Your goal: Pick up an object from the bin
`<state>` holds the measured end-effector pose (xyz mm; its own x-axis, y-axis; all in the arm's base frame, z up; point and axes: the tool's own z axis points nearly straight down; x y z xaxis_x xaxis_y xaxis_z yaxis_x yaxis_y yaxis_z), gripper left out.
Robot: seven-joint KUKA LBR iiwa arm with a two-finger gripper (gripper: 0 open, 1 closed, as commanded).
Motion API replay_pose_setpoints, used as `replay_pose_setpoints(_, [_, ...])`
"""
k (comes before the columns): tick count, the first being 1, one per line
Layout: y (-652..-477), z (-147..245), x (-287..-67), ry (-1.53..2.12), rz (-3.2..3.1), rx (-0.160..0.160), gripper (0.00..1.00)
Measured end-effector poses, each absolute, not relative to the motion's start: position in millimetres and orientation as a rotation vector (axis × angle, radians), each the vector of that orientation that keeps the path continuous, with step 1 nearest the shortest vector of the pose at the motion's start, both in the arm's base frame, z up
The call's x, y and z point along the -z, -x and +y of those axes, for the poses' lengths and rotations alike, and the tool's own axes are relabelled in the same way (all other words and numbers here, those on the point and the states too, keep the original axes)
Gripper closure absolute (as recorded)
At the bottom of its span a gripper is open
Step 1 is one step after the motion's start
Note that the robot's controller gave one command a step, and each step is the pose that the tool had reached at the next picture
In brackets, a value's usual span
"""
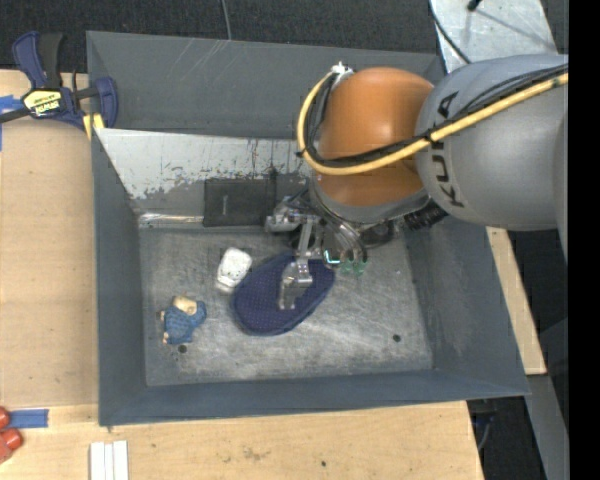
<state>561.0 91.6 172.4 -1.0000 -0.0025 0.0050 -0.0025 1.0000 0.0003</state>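
Note:
My gripper (298, 280) hangs low in the middle of the bin, its fingertips down on a dark blue oval cloth pad (265, 303) that lies flat on the floor. The fingers stand close together over the pad's upper right part, and nothing shows between them. A small white cup-like object (232, 269) lies just left of the pad. Further left, near the front left corner, sits a small blue and tan toy (181, 320).
A black flat rectangular object (238, 202) lies at the back of the bin, beside a clear rod (170, 219) along the back wall. The arm's orange cover and yellow cable hang over the bin's right half.

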Motion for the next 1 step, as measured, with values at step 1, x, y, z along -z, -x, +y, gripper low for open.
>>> replay_pose_setpoints(1, [-554.2, 93.9, -78.3, 0.352, -3.122, 0.004, 0.00])
